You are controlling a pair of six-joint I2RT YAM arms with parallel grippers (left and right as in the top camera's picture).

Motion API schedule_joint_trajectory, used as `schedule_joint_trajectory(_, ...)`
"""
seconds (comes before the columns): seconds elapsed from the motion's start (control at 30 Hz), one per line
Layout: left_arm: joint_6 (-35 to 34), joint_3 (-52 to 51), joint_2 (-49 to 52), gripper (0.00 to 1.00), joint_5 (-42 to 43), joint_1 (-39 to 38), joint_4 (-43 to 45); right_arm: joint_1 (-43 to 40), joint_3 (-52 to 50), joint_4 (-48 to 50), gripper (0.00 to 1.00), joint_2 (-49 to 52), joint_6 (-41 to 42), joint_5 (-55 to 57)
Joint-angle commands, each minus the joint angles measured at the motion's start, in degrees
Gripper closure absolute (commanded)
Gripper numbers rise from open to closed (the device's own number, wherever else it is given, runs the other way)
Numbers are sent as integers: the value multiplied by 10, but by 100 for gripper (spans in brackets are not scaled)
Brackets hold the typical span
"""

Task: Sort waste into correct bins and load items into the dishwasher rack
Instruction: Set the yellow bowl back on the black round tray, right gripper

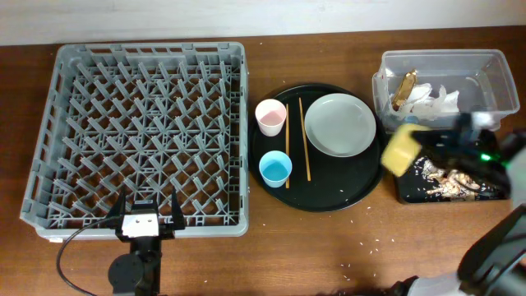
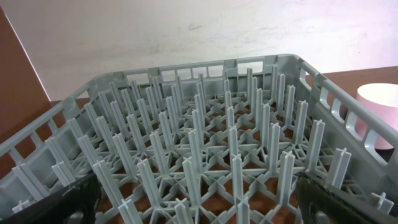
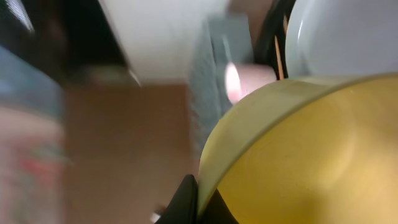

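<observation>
At the right edge of the tabletop, the right end effector (image 1: 416, 147) is clamped on the rim of the yellow bowl (image 1: 400, 152). It holds the bowl tilted at the flat black tray (image 1: 404, 194) — apparently after food scraps (image 1: 448, 177) were tipped there, apart from the napkins (image 1: 436, 99) and gold wrapper (image 1: 403, 89) in the clear tub (image 1: 444, 56). The left end effector (image 1: 149, 214) hovers with fingers apart and empty at the near wall of the dishwasher rack (image 1: 148, 48) — probably placed for loading.

Tilted yellow bowl (image 1: 400, 151) at edge of flat black tray (image 1: 407, 191) holding scraps (image 1: 448, 179). On round tray (image 1: 329, 201): pink cup (image 1: 270, 117), blue cup (image 1: 275, 168), chopsticks (image 1: 287, 144), plate (image 1: 339, 124). In clear tub (image 1: 493, 62): napkins (image 1: 436, 99), wrapper (image 1: 403, 89). Far left: rack (image 1: 148, 123).
</observation>
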Motion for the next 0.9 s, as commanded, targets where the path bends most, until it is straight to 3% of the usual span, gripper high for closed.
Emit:
schedule_joint_trajectory(0.0,9,-1,-4,0,6,4,-3,128,2,21,96,-55,15,253)
schedule_joint_trajectory(0.1,9,-1,-5,0,6,4,-3,260,2,61,96,-62,94,441)
schedule_joint_trajectory(0.4,9,-1,-5,0,6,4,-3,539,2,133,96,-32,329,803)
schedule_joint_trajectory(0.67,9,-1,-5,0,6,4,-3,610,2,149,94,45,363,831)
schedule_joint_trajectory(0.77,9,-1,-4,0,6,4,-3,596,2,150,83,48,363,829)
schedule_joint_trajectory(0.87,9,-1,-5,0,6,4,-3,590,2,149,61,48,363,822)
